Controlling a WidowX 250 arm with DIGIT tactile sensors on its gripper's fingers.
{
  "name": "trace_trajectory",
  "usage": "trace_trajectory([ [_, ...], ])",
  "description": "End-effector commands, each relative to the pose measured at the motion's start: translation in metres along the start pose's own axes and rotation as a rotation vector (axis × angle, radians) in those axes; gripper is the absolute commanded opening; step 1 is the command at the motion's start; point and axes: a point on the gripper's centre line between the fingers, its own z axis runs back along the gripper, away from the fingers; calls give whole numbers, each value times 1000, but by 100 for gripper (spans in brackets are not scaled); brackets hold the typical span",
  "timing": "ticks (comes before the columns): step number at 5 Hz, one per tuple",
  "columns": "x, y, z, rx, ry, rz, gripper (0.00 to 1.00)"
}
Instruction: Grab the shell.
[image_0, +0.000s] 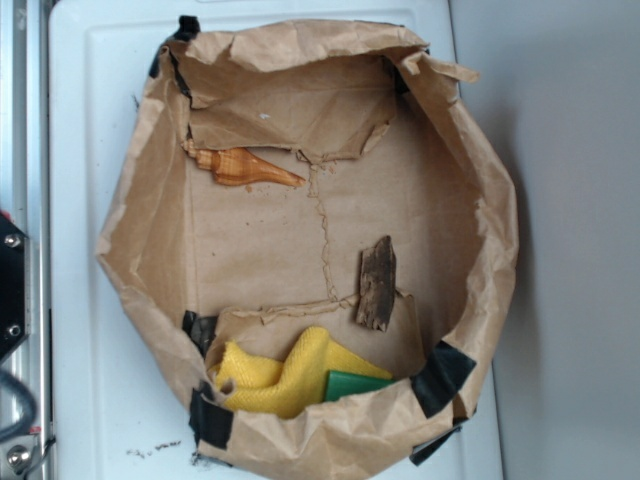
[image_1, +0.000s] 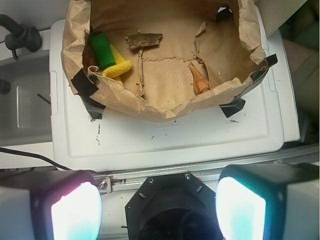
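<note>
A white tabletop (image_1: 165, 140) carries a crumpled paper-bag tray (image_1: 150, 107) — the shell (image_1: 199, 79) lies inside it, ahead and slightly right of the gripper (image_1: 159, 205), whose fingers (image_1: 75, 212) stand spread, well short of it.

Paper bag (image_0: 140, 230) holds bark (image_0: 377, 283), yellow cloth (image_0: 275, 378), green block (image_0: 352, 384).

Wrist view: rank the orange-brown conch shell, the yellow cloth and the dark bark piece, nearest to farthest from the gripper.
Gripper sits at the bottom edge, outside the bag.
1. Orange-brown conch shell, right, near the bag's front wall.
2. Yellow cloth, left.
3. Dark bark piece, centre, deepest in.
</note>
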Motion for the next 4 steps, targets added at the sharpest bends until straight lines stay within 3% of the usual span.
trace_trajectory([
  [1, 0, 0, 0, 0, 0, 0, 100],
  [3, 71, -11, -19, 2, -30, 2, 100],
  [4, 106, 0, -41, -34, -22, -145, 100],
])
